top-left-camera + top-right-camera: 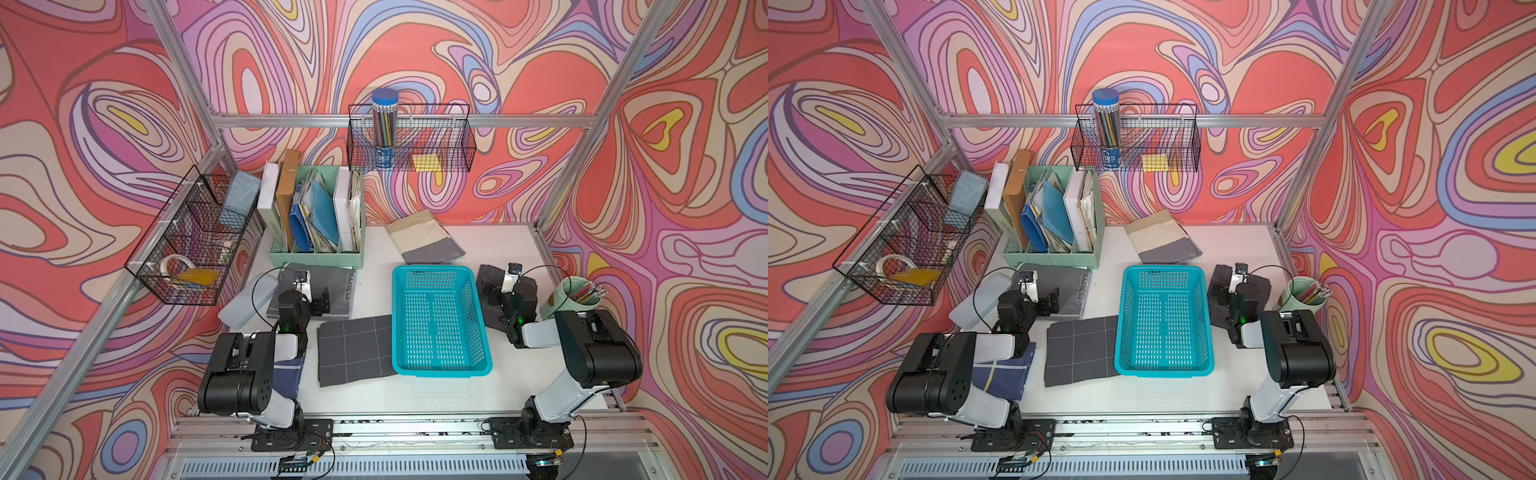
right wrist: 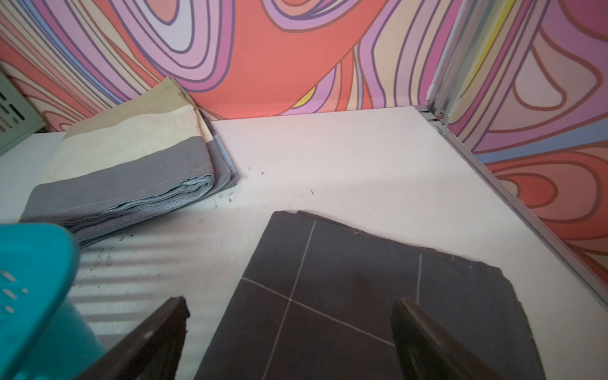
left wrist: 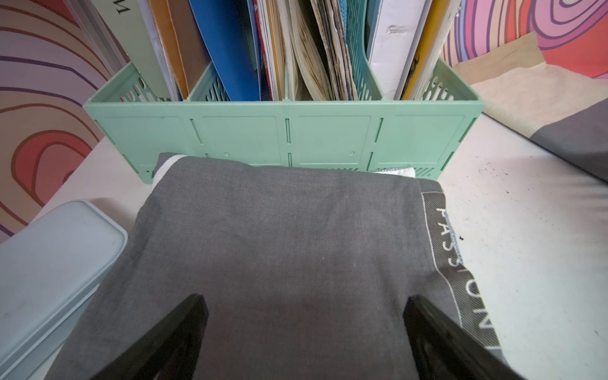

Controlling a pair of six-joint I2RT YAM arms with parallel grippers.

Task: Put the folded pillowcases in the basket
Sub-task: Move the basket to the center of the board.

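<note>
The basket (image 1: pixel 438 328) stands empty at the middle of the table (image 1: pixel 415 395), between the two arms — no cloth in it. The left gripper (image 3: pixel 304 301) hangs with jaws spread wide and nothing between them over a grey folded pillowcase (image 3: pixel 279 237) with a lettered band, lying against the front of the green file organiser (image 3: pixel 283 131); the right gripper (image 2: pixel 289 302), equally wide and empty, is above a dark grid-lined pillowcase (image 2: pixel 345 296) on the basket's right. A second dark grid-lined pillowcase (image 1: pixel 353 351) lies against the basket's left side, a beige-and-grey pillowcase (image 1: pixel 424 241) just behind the basket.
</note>
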